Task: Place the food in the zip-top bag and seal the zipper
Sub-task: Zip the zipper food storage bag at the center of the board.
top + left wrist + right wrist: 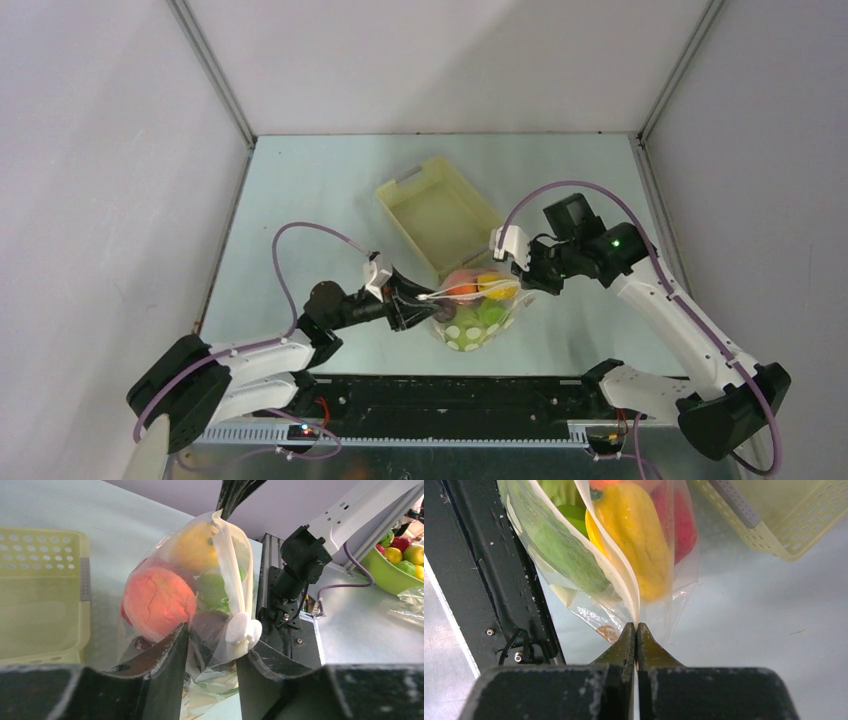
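Near the middle of the table's point(300, 200) front edge, just in front of the pale yellow slotted plastic basket point(412, 176), the clear, white-dotted plastic zip-top bag point(470, 328) is stretched between the left gripper point(425, 299) and the right gripper point(522, 276), with coloured toy food point(480, 290) inside.

From the left wrist, the left gripper point(212, 640) has its jaws apart on either side of the bag's end. The white zipper strip point(232, 570) and its slider tab point(243, 630) lie between them; whether they press it I cannot tell. An orange-red peach point(157, 600) shows through the plastic.

From the right wrist, the right gripper point(637, 629) is clenched on the bag's edge, beside a yellow piece point(639, 535).
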You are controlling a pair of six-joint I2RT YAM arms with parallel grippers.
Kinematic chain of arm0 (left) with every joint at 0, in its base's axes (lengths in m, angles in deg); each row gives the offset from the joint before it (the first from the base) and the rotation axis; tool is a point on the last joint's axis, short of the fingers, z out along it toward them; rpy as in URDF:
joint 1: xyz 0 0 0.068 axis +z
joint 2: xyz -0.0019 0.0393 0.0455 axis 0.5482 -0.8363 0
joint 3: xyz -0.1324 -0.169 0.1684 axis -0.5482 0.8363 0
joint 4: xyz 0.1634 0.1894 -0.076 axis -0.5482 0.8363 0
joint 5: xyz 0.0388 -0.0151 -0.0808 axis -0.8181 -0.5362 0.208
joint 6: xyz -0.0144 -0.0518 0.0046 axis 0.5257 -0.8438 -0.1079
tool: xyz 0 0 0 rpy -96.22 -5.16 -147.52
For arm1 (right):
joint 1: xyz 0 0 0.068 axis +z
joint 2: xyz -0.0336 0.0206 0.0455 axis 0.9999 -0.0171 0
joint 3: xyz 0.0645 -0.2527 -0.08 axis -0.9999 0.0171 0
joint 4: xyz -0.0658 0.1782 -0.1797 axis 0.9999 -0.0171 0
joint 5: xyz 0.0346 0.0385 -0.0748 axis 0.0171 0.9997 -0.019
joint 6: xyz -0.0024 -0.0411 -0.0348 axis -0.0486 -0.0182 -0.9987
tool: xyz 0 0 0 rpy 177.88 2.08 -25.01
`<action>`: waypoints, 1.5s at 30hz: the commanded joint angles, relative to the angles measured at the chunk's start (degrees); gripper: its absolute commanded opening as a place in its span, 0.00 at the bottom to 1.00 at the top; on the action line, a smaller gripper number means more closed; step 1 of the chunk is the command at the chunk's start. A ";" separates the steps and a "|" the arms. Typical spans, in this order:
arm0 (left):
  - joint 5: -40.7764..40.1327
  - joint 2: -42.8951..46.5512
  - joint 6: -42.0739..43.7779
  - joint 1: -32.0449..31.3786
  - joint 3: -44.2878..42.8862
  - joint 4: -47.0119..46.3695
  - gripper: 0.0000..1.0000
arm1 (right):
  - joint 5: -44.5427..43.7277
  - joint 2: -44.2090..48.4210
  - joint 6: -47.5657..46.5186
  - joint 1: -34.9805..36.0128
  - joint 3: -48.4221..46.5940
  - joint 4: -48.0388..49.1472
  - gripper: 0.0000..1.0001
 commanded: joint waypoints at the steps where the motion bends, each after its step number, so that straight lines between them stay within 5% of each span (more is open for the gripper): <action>1: 2.40 -0.77 -1.19 0.37 -0.54 -6.13 0.39 | -1.39 -0.39 0.90 -0.08 0.08 -0.28 0.00; 2: 2.42 -0.74 -1.26 0.36 -0.60 -6.11 0.36 | -1.56 -0.37 1.01 -0.12 0.08 -0.25 0.00; 5: 0.83 -0.21 -2.21 0.35 -0.89 -5.31 0.03 | -2.29 -0.51 1.27 -0.05 0.33 -0.19 0.00; 10: 1.06 3.32 -1.45 0.37 -2.42 -1.43 0.00 | -4.55 0.81 2.57 -0.02 1.23 2.74 0.00; 12: 0.20 6.01 1.10 0.29 -6.00 7.59 0.00 | -6.26 2.65 3.60 0.07 1.63 5.08 0.10; 16: -3.07 7.79 7.87 -0.82 -18.18 35.78 0.00 | -7.77 8.53 7.50 0.57 3.68 14.21 0.52; 23: -7.63 3.72 9.02 -4.13 -27.71 44.38 0.00 | -2.00 17.23 21.35 1.84 6.33 26.12 0.97; 34: -16.11 2.62 15.41 -10.63 -33.74 57.00 0.00 | 12.45 15.67 23.50 9.42 10.69 44.70 0.99; 42: -14.39 4.93 17.73 -10.74 -35.41 63.63 0.00 | 8.46 9.32 21.83 18.40 7.44 44.66 0.97; 45: -14.85 6.96 18.96 -10.80 -35.34 64.71 0.00 | 9.04 7.85 23.61 19.38 6.28 45.04 0.88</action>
